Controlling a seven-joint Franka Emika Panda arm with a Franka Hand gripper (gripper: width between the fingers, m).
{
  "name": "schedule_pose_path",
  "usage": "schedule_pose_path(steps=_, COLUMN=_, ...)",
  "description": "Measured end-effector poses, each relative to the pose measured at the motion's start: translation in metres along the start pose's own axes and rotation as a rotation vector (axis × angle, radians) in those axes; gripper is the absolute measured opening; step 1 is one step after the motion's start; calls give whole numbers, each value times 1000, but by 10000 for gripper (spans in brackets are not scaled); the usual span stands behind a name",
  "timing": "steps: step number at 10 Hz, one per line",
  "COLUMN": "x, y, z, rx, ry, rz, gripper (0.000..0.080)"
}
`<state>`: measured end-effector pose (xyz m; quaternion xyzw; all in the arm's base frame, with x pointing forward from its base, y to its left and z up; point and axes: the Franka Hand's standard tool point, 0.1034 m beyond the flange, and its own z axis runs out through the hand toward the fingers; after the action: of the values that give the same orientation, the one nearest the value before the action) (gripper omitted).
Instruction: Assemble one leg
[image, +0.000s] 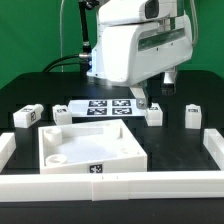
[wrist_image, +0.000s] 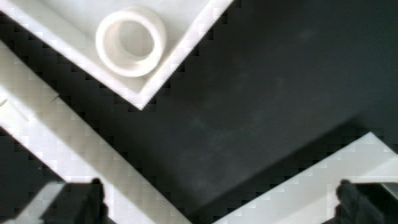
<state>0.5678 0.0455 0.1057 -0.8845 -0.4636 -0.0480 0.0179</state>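
Hovering just beyond the large white square plastic panel, the pincer is gaping empty, over the bare table near the corner of the front and right walls.

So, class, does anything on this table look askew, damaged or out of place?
Nothing looks damaged or spilled. The white panel sits slightly skewed to the front wall, and the leg at the exterior view's left seems turned differently from the other legs. The gripper is open over bare table, holding nothing.
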Motion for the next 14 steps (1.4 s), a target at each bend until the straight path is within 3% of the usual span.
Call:
schedule_pose_path(steps=1, x=-15, y=-3, z=3, rx=-24, ry=9, rz=-109, gripper=650)
schedule_pose_path(steps=2, x=-40, y=-10, z=8, rx=-29, ry=2, rz=-209, gripper=650)
schedule_pose_path(steps=3, x=-54, y=-11, z=12, rx=-19, ry=-11, rz=-309, gripper=650)
schedule_pose_path(steps=5, x=-66, y=-8, z=19, rx=-17, ry=-47, rz=-417, gripper=650)
schedule_pose_path(steps=9, x=-73, y=-7, z=21, rx=-17, ry=-49, rz=-479, gripper=650)
schedule_pose_path(steps=11, x=-110, y=-9, z=33, rx=-6, ry=-56, rz=-662, gripper=650)
schedule_pose_path(steps=12, x=-123, y=-11, z=39, rx=-17, ry=-60, rz=-733, gripper=650)
schedule_pose_path(steps=13, x=-130, y=-14, z=47, rx=-39, ry=-61, rz=-767, gripper=650)
schedule_pose_path(steps=14, x=-136, y=-17, z=51, rx=-36, ry=-63, rz=-775, gripper=650)
